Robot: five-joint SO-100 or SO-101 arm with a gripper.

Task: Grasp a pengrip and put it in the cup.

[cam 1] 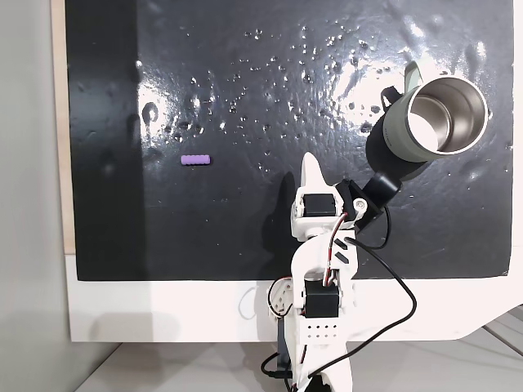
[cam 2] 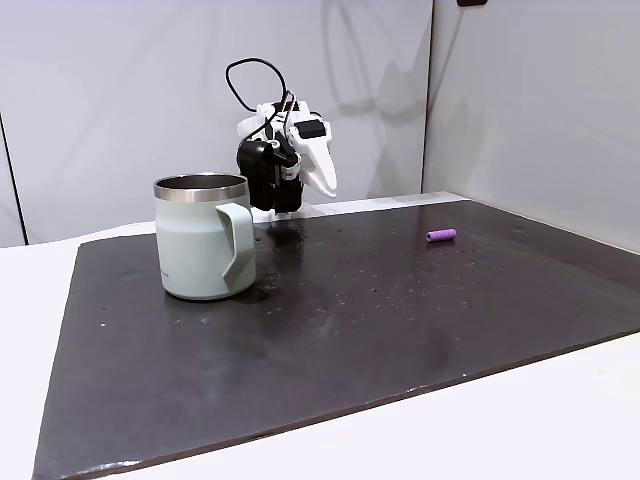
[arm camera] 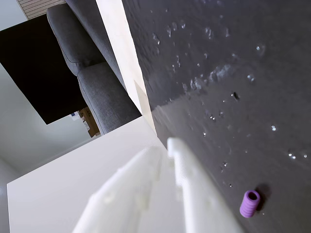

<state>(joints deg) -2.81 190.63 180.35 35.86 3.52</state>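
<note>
Clearly, the white plastic gripper (cam 1: 311, 168) was closed and held nothing. The tiny purple ribbed pengrip (cam 1: 195, 160) lay alone on the shiny black mat (cam 1: 245, 98), left of centre in a fixed view. It could roll away if bumped. The green steel-lined cup (cam 1: 433, 118), upper right, looked empty.

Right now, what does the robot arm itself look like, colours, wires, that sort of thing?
The arm is built of white plastic links with black servo blocks set into the joints. Thin red and black wires run along it, and a thicker black cable loops off to one side. The gripper ends in smooth white tapered fingers. A small grid of holes marks the lower white housing.
</note>
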